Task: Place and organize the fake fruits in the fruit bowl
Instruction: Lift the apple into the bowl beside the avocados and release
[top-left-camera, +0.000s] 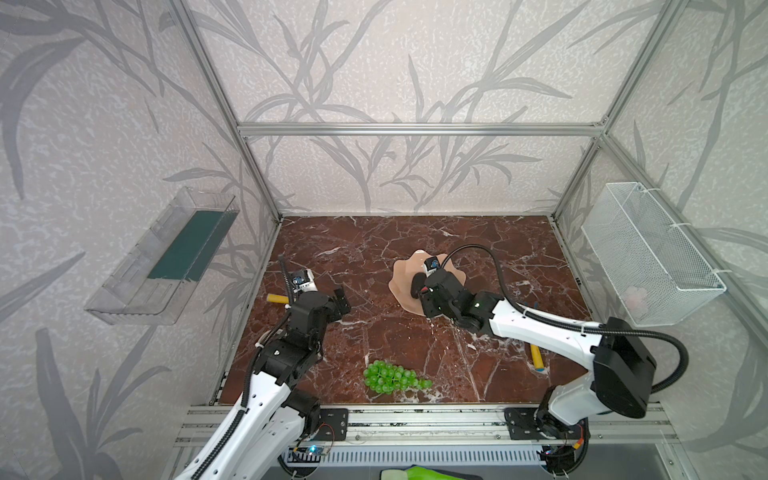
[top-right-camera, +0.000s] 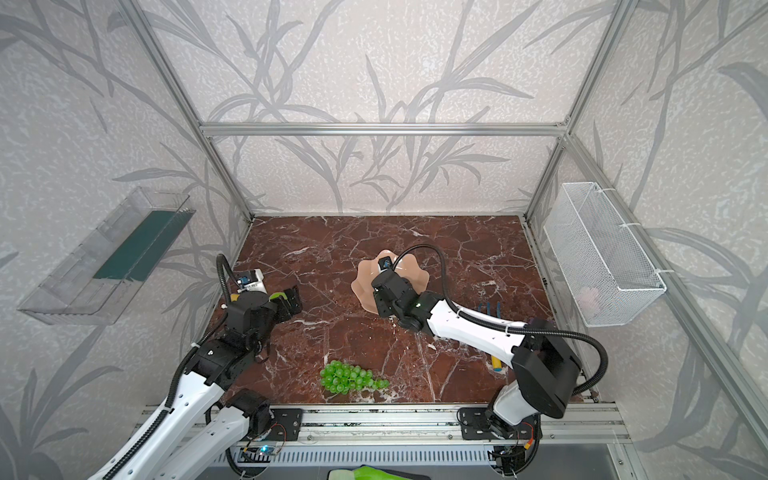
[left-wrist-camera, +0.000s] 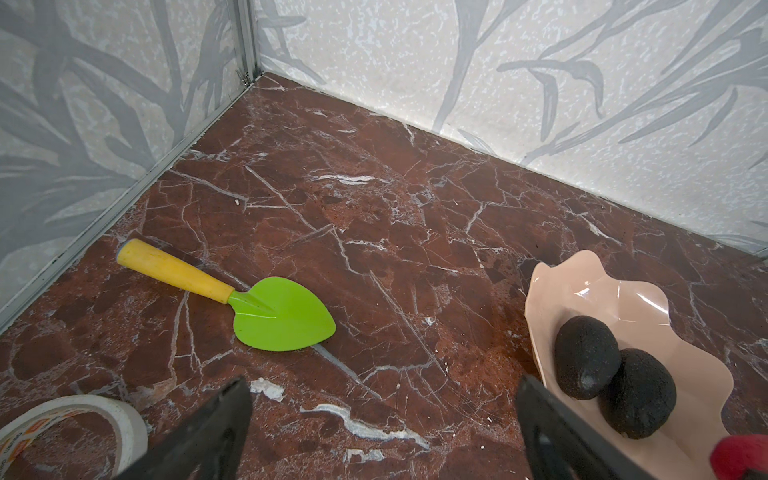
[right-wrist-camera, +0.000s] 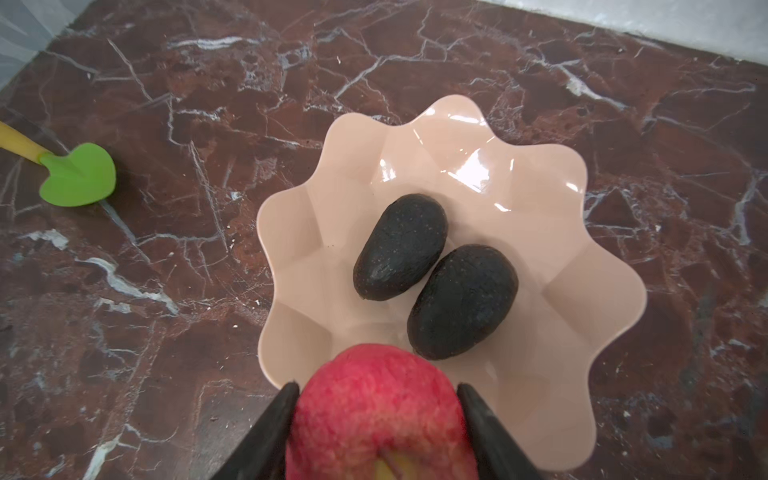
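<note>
The apple (right-wrist-camera: 382, 415) is clamped in the right gripper (right-wrist-camera: 378, 388) over the bowl (right-wrist-camera: 582, 332); the left gripper (left-wrist-camera: 382, 388) is spread wide, empty.

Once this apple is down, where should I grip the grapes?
Probably best from straight above the grapes, closing across the thick left part with jaws front to back. The bunch lies flat, long axis left to right, tapering rightward. The open left tool is free.
</note>
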